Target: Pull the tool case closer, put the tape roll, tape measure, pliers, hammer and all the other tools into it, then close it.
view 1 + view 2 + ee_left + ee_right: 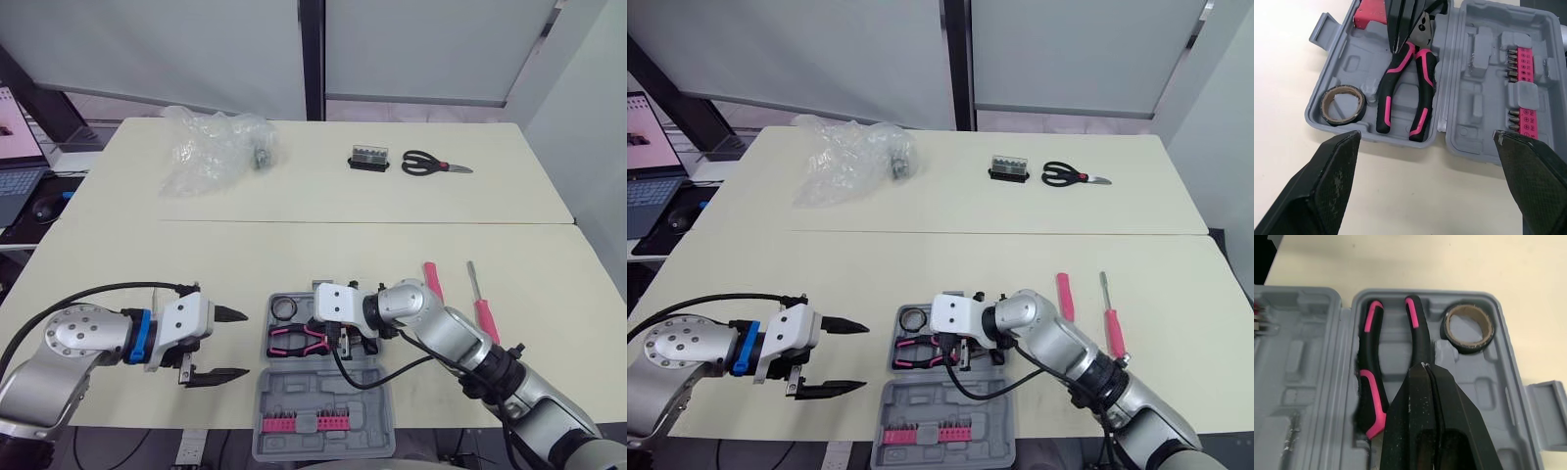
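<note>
The grey tool case point(323, 394) lies open at the table's front edge, with pink bits point(299, 423) in its lid. In the tray lie the tape roll point(1342, 104) and the pink-and-black pliers point(1400, 93), and a pink object point(1369, 12) sits in the corner. My right gripper point(1423, 367) is shut, its tips pointing down just over the pliers near their head, with nothing seen between the fingers. Just left of the case my left gripper point(235, 345) hovers open and empty. A pink-handled hammer and a pink screwdriver point(432, 281) point(482, 308) lie on the table right of the case.
Black scissors point(431, 164) and a small black bit box point(368, 158) lie at the far right of the table. A crumpled clear plastic bag point(211, 147) sits at the far left. A laptop point(15, 147) stands off the table's left edge.
</note>
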You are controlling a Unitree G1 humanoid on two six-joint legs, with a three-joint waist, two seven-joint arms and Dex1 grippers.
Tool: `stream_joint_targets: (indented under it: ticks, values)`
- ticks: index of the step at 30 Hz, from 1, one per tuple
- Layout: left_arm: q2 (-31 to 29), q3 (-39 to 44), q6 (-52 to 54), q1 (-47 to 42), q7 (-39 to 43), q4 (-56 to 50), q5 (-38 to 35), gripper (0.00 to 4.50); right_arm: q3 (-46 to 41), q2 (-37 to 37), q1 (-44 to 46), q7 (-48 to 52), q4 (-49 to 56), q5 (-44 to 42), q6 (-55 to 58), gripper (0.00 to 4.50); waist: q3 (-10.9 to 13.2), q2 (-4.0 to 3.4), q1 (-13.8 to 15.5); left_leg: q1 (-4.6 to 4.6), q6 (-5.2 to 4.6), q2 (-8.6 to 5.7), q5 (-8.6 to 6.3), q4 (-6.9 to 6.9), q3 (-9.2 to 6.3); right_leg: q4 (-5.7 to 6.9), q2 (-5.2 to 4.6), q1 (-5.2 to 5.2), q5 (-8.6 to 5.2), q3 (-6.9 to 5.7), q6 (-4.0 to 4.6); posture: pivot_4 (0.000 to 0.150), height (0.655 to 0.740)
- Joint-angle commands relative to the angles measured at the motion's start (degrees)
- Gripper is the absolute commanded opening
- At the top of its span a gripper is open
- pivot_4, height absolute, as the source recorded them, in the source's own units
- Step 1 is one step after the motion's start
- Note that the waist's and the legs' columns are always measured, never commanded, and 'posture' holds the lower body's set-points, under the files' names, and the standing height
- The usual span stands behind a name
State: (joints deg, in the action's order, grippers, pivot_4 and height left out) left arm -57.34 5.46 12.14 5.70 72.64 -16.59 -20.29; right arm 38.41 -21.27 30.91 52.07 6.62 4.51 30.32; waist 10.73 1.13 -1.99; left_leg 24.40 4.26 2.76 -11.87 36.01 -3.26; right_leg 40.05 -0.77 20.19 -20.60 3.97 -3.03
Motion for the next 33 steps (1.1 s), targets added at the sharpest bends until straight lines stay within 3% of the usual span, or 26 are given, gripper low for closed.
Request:
stream_joint_targets:
  ticks: [1, 13, 20, 26, 30, 33]
  values:
    - [0.2, 1.5, -0.3, 0.7, -0.6, -2.3, -0.9, 4.5, 1.3, 0.9, 0.2, -0.7, -2.2, 2.0, -1.5, 0.03, 0.0, 0.0, 0.0, 0.0, 0.0, 0.0, 0.0, 0.0, 0.0, 0.0, 0.0, 0.01, 0.0, 0.0, 0.0, 0.15, 0.74]
    - [0.4, 1.7, -1.0, 2.4, -2.0, -2.5, -0.5, 4.5, 6.0, 0.4, -2.7, -0.5, -8.0, 9.4, -7.5, 0.03, -0.1, 0.05, 0.0, -0.36, 0.0, 0.0, -0.01, -0.06, 0.06, 0.01, -0.01, -0.23, 0.0, 0.03, 0.0, 0.15, 0.74]
    - [1.7, 3.2, -3.3, 3.8, -3.2, 0.5, 0.1, 4.5, -5.6, 1.6, -4.3, 1.4, 1.3, -0.8, -14.2, 0.03, -0.1, 0.05, 0.0, -0.44, 0.0, 0.04, -0.01, -0.14, 0.12, -0.01, 0.0, -0.28, -0.03, 0.03, 0.05, 0.15, 0.74]
    - [5.0, 3.8, -7.6, 6.1, -4.2, 3.3, -0.1, 4.5, -17.6, -11.9, -11.5, 8.2, 14.0, -10.1, -11.7, 0.03, -0.1, 0.06, 0.5, -0.38, 0.0, -0.05, -0.01, -0.12, 0.11, -0.07, -0.16, -0.35, -0.03, -0.02, 0.05, 0.15, 0.74]
    - [6.7, 1.9, -11.9, 7.5, -3.8, 6.6, 2.1, 3.32, -23.0, -21.3, -17.9, 10.9, 17.2, -12.2, -11.1, 0.0, -0.1, 0.08, 0.3, -0.41, 0.0, -0.06, -0.01, -0.13, 0.12, -0.12, -0.17, -0.42, -0.03, -0.02, 0.05, 0.15, 0.74]
    - [8.1, -1.3, -15.1, 7.9, -4.6, 10.1, 5.7, 2.35, -23.9, -27.8, -22.9, 11.8, 14.9, -8.6, -16.6, 0.0, -0.1, 0.07, 0.1, -0.49, -0.01, -0.05, -0.01, -0.14, 0.17, -0.13, -0.16, -0.47, -0.04, 0.02, 0.05, 0.15, 0.74]
